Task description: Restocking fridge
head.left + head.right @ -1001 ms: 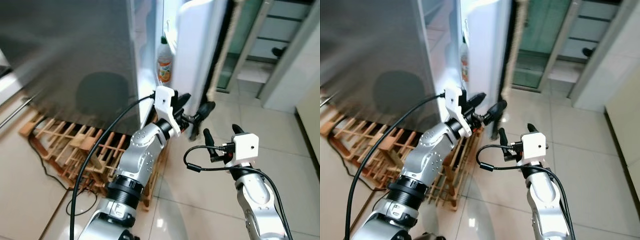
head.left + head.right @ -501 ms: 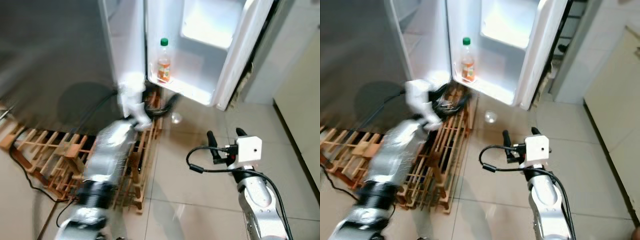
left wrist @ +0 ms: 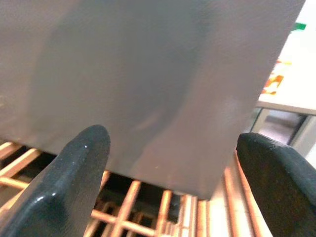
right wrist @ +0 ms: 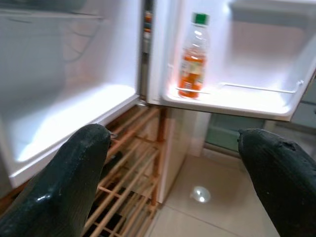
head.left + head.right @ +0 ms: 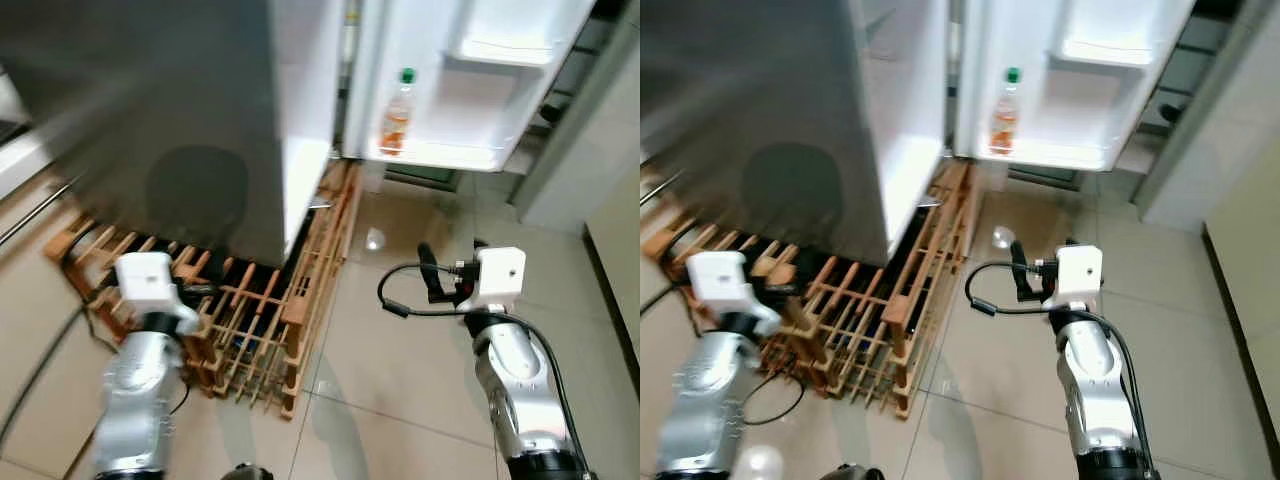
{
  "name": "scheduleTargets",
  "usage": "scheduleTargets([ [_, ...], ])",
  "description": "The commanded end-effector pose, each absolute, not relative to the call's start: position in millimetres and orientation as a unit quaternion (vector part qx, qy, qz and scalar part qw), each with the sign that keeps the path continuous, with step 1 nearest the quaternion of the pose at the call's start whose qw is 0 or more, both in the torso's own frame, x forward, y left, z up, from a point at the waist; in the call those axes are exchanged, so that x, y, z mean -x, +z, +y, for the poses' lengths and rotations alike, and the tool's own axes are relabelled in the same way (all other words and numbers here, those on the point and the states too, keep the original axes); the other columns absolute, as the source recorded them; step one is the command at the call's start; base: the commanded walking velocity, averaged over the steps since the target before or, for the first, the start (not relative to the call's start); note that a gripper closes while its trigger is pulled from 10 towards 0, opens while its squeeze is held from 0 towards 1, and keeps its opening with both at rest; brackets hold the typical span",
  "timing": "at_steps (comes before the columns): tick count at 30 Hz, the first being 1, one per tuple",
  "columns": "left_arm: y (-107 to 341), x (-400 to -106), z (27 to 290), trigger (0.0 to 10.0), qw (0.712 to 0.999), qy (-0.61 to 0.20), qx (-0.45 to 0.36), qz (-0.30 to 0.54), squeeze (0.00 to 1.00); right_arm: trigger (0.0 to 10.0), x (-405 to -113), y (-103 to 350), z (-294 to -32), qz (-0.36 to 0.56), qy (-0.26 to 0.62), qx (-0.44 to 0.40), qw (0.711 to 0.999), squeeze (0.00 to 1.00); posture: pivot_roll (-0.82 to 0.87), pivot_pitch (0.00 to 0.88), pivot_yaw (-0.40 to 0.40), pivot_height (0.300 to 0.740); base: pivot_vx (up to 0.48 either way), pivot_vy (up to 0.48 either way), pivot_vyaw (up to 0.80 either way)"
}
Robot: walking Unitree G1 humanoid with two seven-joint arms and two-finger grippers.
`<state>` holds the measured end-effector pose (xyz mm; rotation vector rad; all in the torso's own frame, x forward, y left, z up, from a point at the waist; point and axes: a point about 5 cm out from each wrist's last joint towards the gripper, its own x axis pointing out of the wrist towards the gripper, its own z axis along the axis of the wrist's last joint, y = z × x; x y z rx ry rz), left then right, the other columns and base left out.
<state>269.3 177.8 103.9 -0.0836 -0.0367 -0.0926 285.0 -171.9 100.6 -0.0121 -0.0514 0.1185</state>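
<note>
The fridge shows its grey side, and its white door stands wide open. One orange-drink bottle with a green cap stands upright on the lower door shelf. My right gripper hovers open over the tiles, below the door and facing the bottle, with nothing between its fingers. My left gripper is low at the left beside the wooden rack, open and empty, facing the grey fridge side.
A low wooden slatted rack lies under and in front of the fridge. A black cable runs from my left gripper back alongside the arm. Beige floor tiles stretch to the right. The white fridge compartment is lit.
My left arm has dropped from the fridge door edge down to the lower left by the rack. The door now stands wide open. The camera has shifted; the right gripper holds its place.
</note>
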Motion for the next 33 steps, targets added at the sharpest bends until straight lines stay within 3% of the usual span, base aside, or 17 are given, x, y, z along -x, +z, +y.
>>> scheduleTargets([
  [1,116.9,-272.8,177.9,10.0,0.997,-0.041,0.040,-0.043,0.00,10.0,-281.3,95.3,-181.3,-0.008,0.053,0.004,0.999,0.00,-0.10,0.000,-0.064,0.740,0.000,0.000,0.61],
  [8,117.6,-269.7,169.3,10.0,0.998,-0.038,0.024,-0.038,0.00,10.0,-283.6,92.0,-174.4,0.000,0.062,-0.009,0.998,0.00,-0.08,0.000,-0.064,0.740,0.000,0.447,0.61],
  [18,106.6,-265.6,192.6,10.0,0.996,0.056,-0.069,0.000,0.00,10.0,-273.3,81.2,-161.8,0.001,0.073,-0.002,0.997,0.00,-0.04,0.000,-0.036,0.740,0.000,0.000,0.61],
  [33,103.3,-259.8,184.6,10.0,0.997,0.053,-0.064,0.003,0.00,10.0,-275.5,80.3,-151.5,-0.002,0.097,0.009,0.995,0.00,-0.03,0.000,-0.051,0.740,0.000,0.000,0.59],
])
